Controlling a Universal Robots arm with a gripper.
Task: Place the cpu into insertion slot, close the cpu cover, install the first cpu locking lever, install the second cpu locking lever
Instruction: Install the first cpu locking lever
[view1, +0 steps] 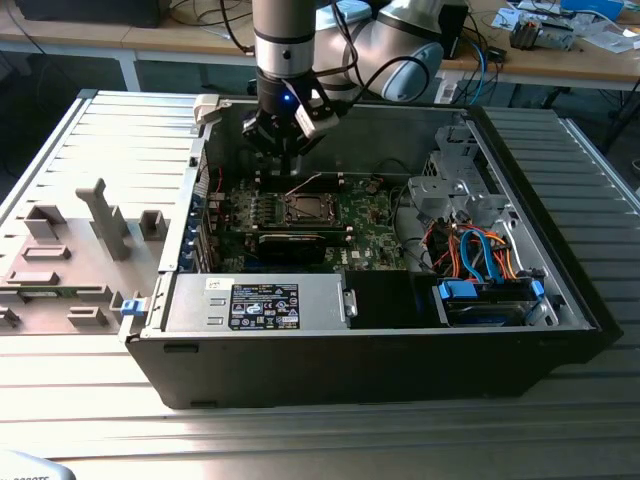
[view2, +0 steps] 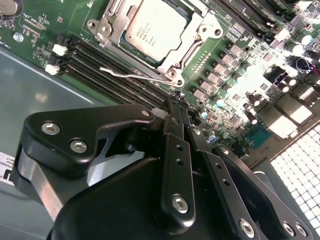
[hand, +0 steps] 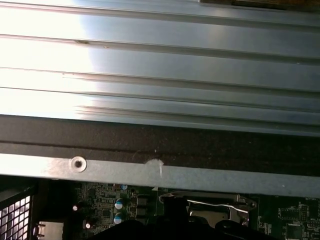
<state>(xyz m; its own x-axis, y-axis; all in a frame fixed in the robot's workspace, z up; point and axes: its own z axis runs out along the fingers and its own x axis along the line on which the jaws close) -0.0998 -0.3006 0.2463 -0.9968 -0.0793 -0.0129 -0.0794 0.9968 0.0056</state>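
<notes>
The cpu (view2: 152, 27) lies grey-silver side up in the insertion slot (view1: 305, 207) on the green motherboard. The cpu cover (view2: 196, 41), a silver frame, is down around it. A thin wire locking lever (view2: 131, 75) runs along the socket's far edge and stands angled up from the socket (view1: 306, 183) in the exterior view. It also shows beside the socket in the first wrist view (hand: 215, 205). My gripper (view2: 177, 102) hangs just above the board beside that lever, its black fingers (view2: 176, 150) shut together with nothing between them. In the exterior view the gripper (view1: 288, 150) is over the socket's far side.
The black computer case (view1: 380, 350) lies open on a ribbed aluminium table (view1: 300, 440). Its far wall (hand: 160, 175) rises close behind the gripper. Black memory slots (view2: 100, 62), capacitors (view2: 225, 80), a power supply (view1: 255, 300) and a drive cage with orange and blue cables (view1: 480, 260) surround the socket.
</notes>
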